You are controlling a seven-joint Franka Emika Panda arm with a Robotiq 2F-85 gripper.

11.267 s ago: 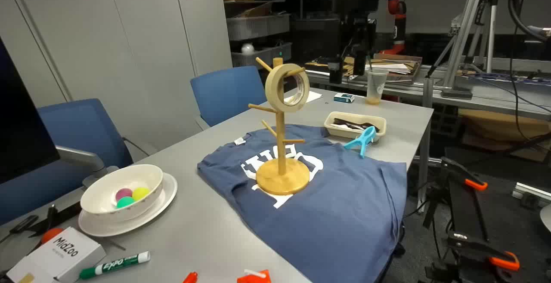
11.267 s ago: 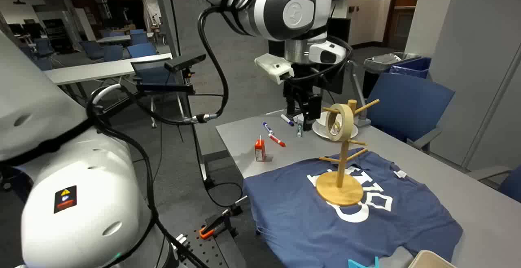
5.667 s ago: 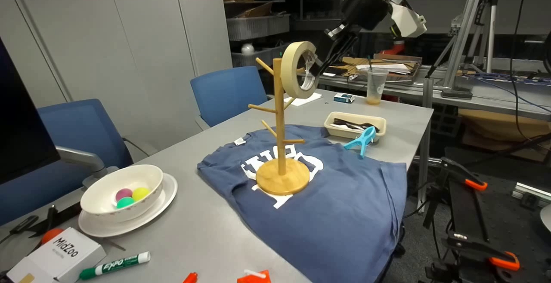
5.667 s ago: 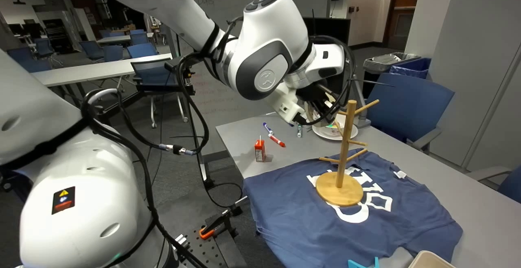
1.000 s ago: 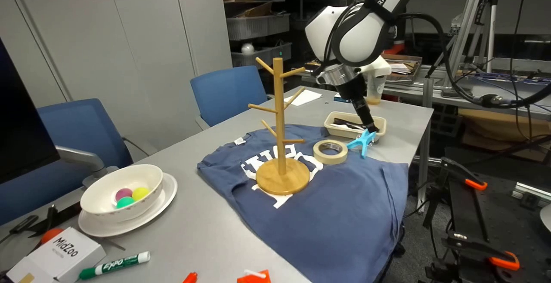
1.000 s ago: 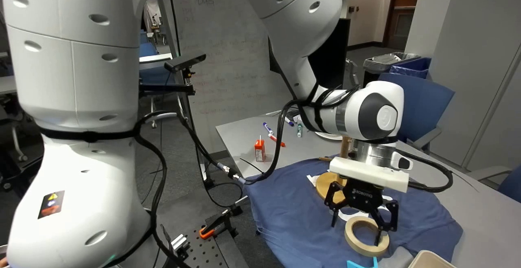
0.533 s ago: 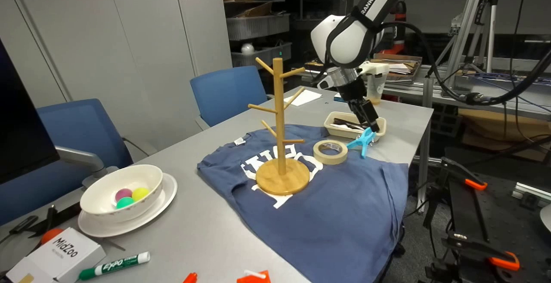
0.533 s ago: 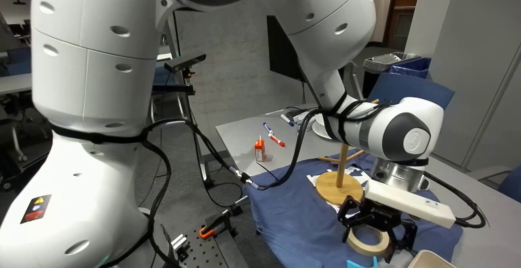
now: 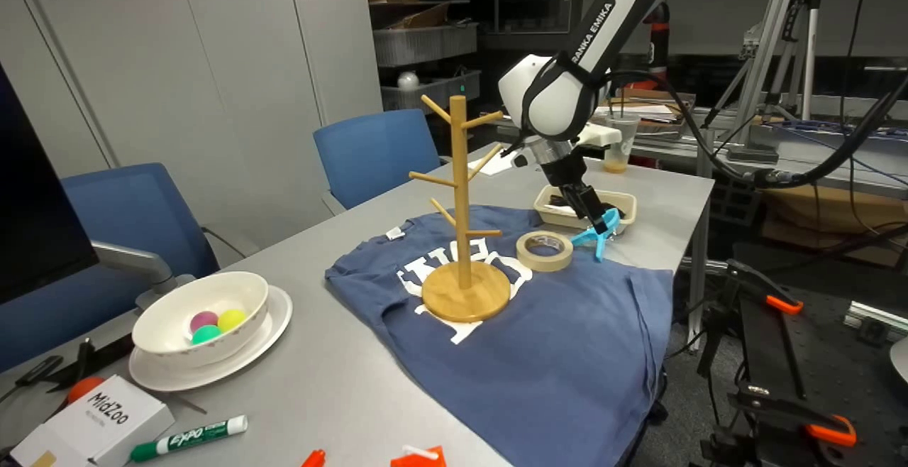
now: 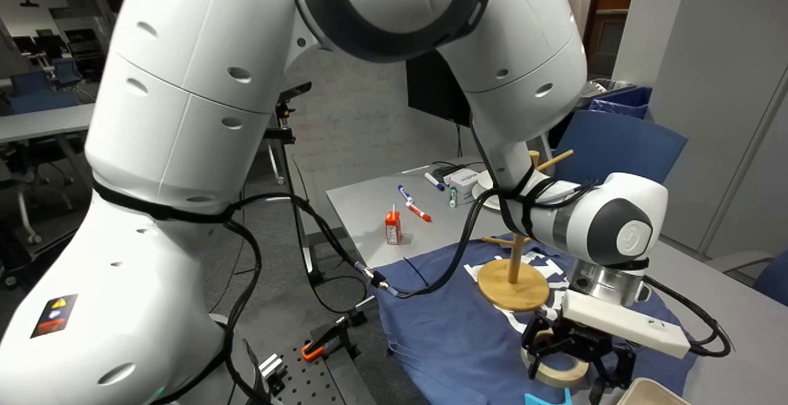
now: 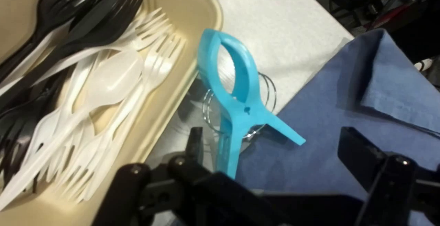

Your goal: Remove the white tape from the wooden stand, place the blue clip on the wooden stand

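Draped over one edge of the grey tabletop (image 9: 340, 382), a dark-blue T-shirt (image 9: 574, 360) bears the light-wood pegged stand (image 9: 462, 218), upright and bare. Off those pegs, the cream-white tape roll (image 9: 545, 262) lies flat on the shirt, so the first half looks done. The black two-fingered gripper (image 11: 271, 140) has just come lower toward the teal-blue plastic clip (image 11: 242, 117), jaws spread wide, holding nothing; grasping it seems next. The clip rests between the tape and a tabletop corner, just beside a beige tray (image 11: 211, 11) of black and white plastic cutlery (image 11: 113, 78); whether they touch cannot be told. That rim could crowd the jaws. Well apart sits a white bowl (image 9: 167, 311) with coloured balls (image 9: 230, 320).
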